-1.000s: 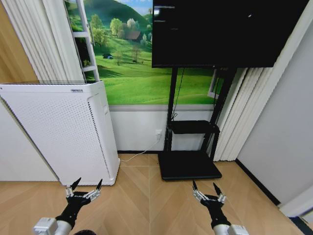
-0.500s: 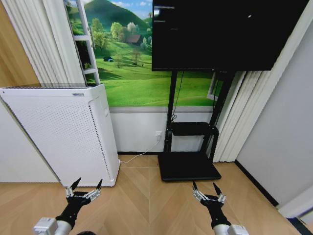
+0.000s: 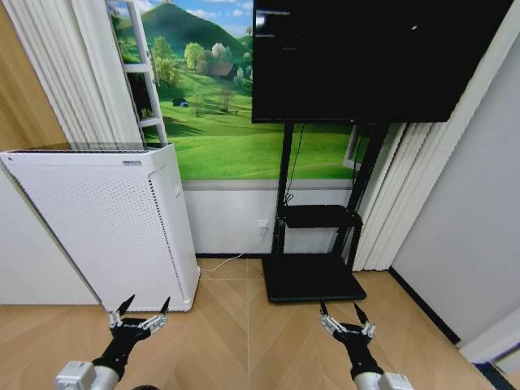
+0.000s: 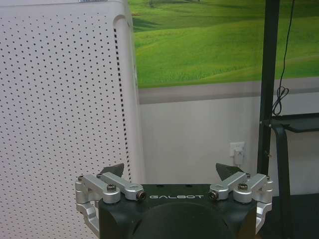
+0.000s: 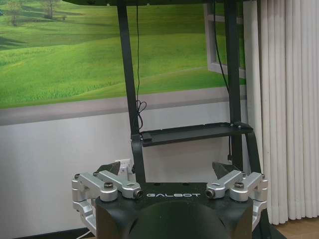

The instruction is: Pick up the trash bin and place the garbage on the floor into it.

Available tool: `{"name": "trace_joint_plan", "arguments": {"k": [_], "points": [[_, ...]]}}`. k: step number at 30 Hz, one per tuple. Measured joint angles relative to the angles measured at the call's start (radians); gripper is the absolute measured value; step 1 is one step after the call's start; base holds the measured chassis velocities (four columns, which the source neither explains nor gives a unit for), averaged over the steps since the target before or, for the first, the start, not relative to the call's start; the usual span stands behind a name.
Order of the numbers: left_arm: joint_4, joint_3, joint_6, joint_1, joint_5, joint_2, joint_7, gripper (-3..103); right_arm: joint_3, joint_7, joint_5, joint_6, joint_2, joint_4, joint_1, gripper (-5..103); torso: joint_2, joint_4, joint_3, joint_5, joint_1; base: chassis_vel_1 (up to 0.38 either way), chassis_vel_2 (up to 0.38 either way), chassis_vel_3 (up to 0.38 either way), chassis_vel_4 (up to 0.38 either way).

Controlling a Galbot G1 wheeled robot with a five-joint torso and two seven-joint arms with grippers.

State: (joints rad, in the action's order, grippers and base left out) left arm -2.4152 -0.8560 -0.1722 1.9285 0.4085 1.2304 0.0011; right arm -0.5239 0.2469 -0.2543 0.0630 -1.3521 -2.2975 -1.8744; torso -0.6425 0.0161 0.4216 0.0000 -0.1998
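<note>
Left hand (image 3: 140,311) (agape, empty) above floor (image 3: 236,341)

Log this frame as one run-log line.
phase: searching | left tool: open, empty, well above floor | right tool: open, empty, well above floor | ahead: white appliance, TV stand

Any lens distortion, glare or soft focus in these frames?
Head view: wide-angle bowing tilts the curtains and white appliance; small glints on the dark screen. Left wrist view: left gripper and appliance holes sharp. Right wrist view: right gripper crisp, mural slightly soft; even lighting.
</note>
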Motion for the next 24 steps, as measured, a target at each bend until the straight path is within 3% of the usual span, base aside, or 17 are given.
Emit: {"name": "trace_joint_plan", "arguments": {"k": [24], "points": [[0.000,0.000,0.000,0.000,0.000,0.000,0.000,100,0.000,0.000,0.000,0.000,0.000,0.000,0.000,100,-0.101,0.0000,0.060,0.0000,-0.041,0.000,0.000,0.000,0.000]]}}
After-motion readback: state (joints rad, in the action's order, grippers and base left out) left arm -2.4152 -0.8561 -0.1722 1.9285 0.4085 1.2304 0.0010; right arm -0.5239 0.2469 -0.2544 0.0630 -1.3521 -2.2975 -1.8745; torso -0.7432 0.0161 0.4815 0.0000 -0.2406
